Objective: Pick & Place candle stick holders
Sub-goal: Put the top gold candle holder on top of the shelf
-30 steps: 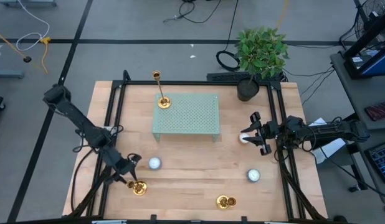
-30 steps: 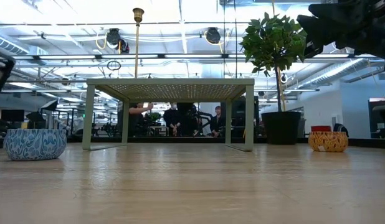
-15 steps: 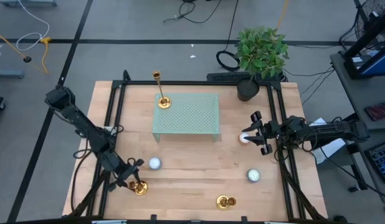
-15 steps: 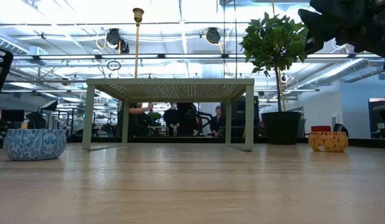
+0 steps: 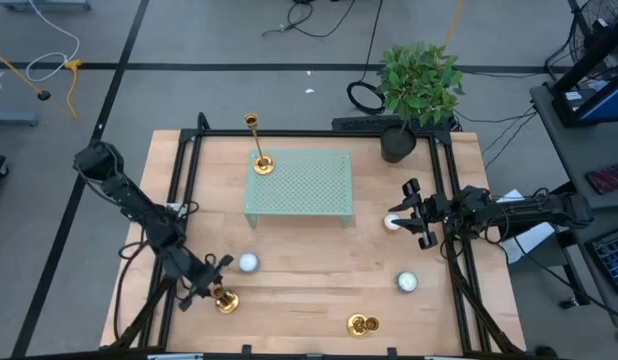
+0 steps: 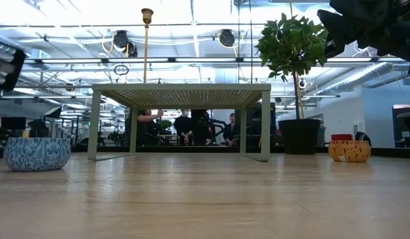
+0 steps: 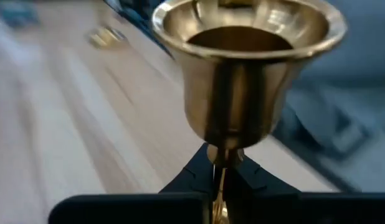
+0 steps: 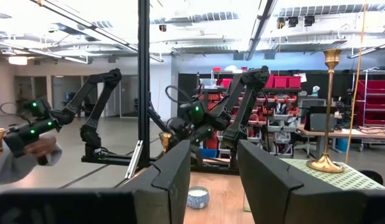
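Observation:
Three gold candle stick holders show. One stands by its round base on the green perforated stand (image 5: 299,185), at its far left corner (image 5: 260,163); it also shows in the low view (image 6: 146,46) and the right wrist view (image 8: 329,112). One is near the table's near edge (image 5: 362,324). One is at the near left (image 5: 225,300), and my left gripper (image 5: 204,284) is shut on it. Its cup fills the left wrist view (image 7: 245,68). My right gripper (image 5: 409,213) is open and empty at the table's right side, its fingers apart (image 8: 214,180). My left gripper pinches the candle stick holder's thin stem just under the cup (image 7: 222,163) between its two fingers (image 7: 189,177). The cup stands out past the fingertips. Whether the base (image 5: 227,302) rests on the table, I cannot tell.
Small round patterned pots with white tops lie on the table at the middle left (image 5: 248,263), the right (image 5: 406,282) and beside my right gripper (image 5: 392,221). A potted plant (image 5: 417,85) stands at the far right corner. Black frame rails (image 5: 184,180) run along the table's sides.
My left gripper has gone a little toward the table's near edge and stays at the near-left candle stick holder, which has shifted slightly toward the right. My right arm has kept still.

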Controlling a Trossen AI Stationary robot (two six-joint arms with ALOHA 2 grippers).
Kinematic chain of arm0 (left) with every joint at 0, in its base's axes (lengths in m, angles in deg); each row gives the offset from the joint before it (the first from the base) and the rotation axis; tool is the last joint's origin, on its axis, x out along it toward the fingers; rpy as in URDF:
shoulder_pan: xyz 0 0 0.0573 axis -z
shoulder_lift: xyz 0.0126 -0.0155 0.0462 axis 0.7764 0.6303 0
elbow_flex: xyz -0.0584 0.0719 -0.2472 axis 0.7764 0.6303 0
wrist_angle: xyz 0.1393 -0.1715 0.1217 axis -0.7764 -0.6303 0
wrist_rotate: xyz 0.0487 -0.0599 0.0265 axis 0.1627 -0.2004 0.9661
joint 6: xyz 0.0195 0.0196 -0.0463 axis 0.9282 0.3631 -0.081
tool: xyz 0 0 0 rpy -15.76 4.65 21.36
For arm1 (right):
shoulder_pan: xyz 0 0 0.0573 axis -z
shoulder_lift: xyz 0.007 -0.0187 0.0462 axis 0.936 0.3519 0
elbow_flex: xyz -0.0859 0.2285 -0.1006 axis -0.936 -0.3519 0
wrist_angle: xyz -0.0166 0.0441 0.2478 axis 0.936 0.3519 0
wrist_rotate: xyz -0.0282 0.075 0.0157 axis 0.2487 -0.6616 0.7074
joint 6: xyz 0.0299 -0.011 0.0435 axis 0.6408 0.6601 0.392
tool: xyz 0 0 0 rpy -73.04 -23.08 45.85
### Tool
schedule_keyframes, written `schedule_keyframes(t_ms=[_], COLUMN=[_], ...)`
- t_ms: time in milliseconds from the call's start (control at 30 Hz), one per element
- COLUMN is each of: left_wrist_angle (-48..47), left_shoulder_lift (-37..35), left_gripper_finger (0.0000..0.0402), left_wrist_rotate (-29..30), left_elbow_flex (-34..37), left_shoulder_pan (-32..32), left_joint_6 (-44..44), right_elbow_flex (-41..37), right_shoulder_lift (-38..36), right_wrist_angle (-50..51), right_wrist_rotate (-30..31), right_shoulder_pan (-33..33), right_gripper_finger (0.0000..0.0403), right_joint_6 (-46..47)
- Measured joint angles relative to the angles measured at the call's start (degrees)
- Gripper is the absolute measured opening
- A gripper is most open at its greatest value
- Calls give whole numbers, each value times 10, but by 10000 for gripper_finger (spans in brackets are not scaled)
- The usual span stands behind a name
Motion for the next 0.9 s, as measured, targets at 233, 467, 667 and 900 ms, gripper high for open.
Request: schedule_keyframes(t_ms=[233, 467, 667, 900], left_wrist_angle=[10, -160, -233, -159], left_shoulder_lift=[0, 3, 45, 78], left_gripper_finger=[11, 11, 13, 11], left_wrist_rotate=[77, 133, 199, 202], left_elbow_flex=[-61, -213, -317, -364], left_shoulder_pan=[-11, -54, -120, -225], left_joint_6=[64, 150, 168, 196], right_elbow_flex=[0, 0, 0, 0], right_shoulder_lift=[0, 7, 30, 57], right_wrist_angle=[-4, -4, 1, 1], right_wrist_rotate=[9, 89, 88, 88], right_shoulder_pan=[0, 0, 0, 0], right_gripper_finger=[128, 128, 128, 128], right_joint_6=[0, 16, 21, 47])
